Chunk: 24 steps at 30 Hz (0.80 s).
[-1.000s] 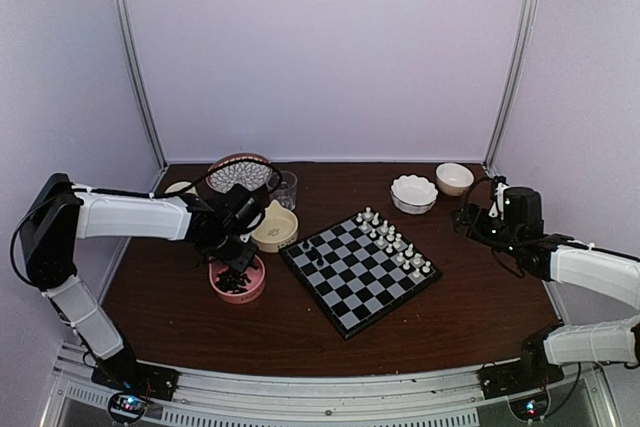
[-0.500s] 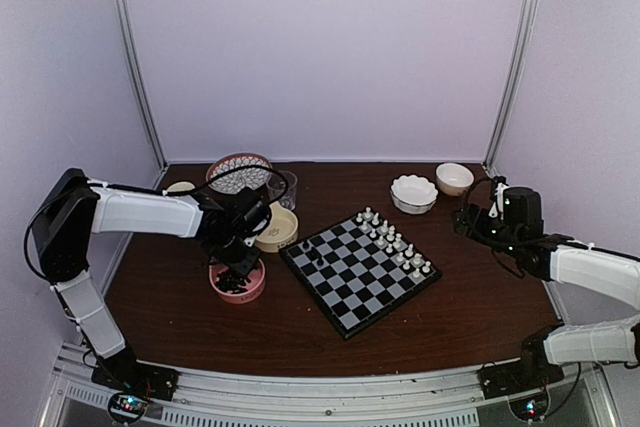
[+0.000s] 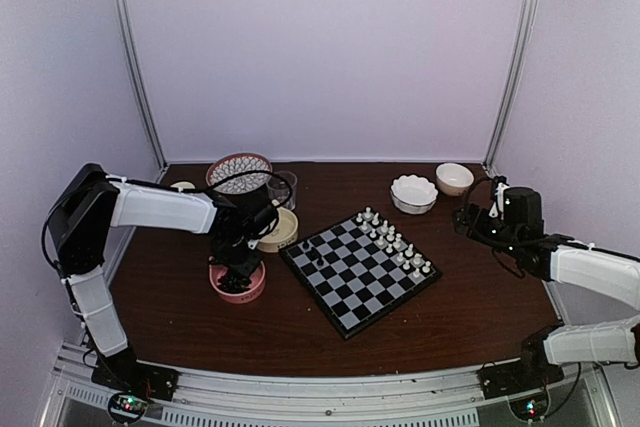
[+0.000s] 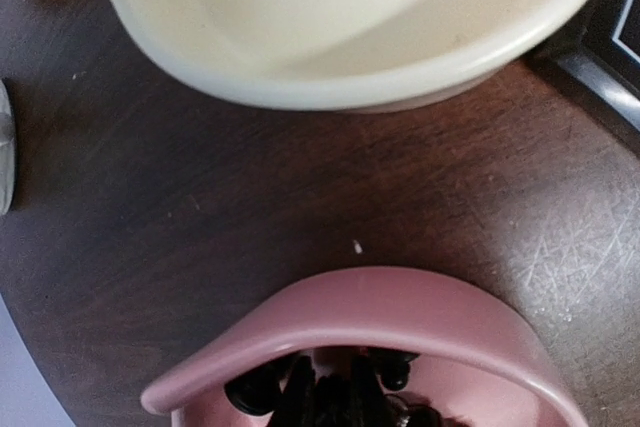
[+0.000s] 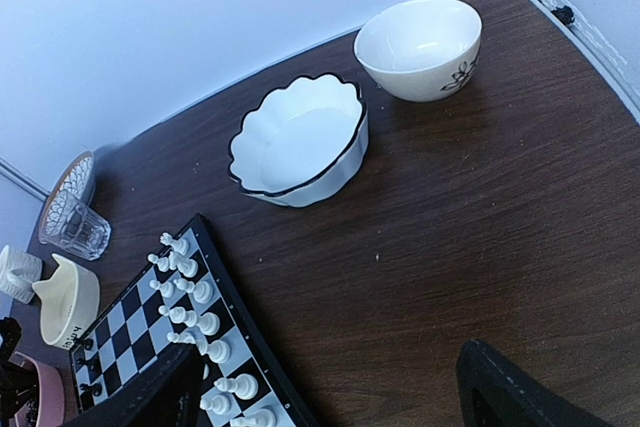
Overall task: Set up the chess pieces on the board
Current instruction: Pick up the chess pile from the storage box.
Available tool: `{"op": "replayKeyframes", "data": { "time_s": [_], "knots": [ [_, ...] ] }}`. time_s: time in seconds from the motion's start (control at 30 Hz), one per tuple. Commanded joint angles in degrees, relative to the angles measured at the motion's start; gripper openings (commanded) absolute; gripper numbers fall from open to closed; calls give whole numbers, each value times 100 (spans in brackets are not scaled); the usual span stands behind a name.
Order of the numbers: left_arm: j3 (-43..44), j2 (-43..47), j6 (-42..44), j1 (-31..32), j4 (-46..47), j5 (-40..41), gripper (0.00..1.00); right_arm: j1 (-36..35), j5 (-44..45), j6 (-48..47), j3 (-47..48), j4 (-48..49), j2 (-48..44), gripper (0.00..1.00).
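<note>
The board (image 3: 350, 282) lies tilted at the table's middle. Three black chess pieces (image 3: 313, 253) stand near its left corner, and white chessmen (image 3: 395, 242) line its right side. Many more black chess pieces (image 4: 250, 392) lie heaped in a pink bowl (image 3: 228, 292) left of the board. My left gripper (image 3: 238, 267) is down inside that bowl (image 4: 370, 312). Its fingertips (image 4: 299, 397) stand close together with a dark piece between them. My right gripper (image 5: 325, 397) is open and empty above bare table, right of the board (image 5: 120, 332).
A cream spouted bowl (image 3: 278, 230) sits just behind the pink bowl and fills the top of the left wrist view (image 4: 350, 27). A glass (image 3: 285, 187) and a patterned bowl (image 3: 238, 171) stand at the back left. A scalloped white bowl (image 5: 300, 142) and a small white bowl (image 5: 420, 37) stand at the back right.
My left arm's elbow has swung right while its gripper stayed in the pink bowl. The right arm has not moved.
</note>
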<state>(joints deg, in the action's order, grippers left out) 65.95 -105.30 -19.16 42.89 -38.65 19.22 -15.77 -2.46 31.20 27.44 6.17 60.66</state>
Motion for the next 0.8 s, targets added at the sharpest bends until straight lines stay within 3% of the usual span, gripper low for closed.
{"op": "replayKeyframes", "data": {
  "time_s": [0.0,0.33,0.57,0.77],
  "knots": [
    [-38,327,-56,-10,-65,22,4,-23,148,-102,34,-5,-78,91],
    [-805,1563,26,127,914,-550,4,-68,-337,-274,28,233,-7,91],
    [-1096,1858,-33,131,1387,-590,3,-147,-405,-333,113,308,241,91],
    [-1587,2442,99,131,2201,-1348,3,-534,-885,-536,260,677,571,90]
  ]
}}
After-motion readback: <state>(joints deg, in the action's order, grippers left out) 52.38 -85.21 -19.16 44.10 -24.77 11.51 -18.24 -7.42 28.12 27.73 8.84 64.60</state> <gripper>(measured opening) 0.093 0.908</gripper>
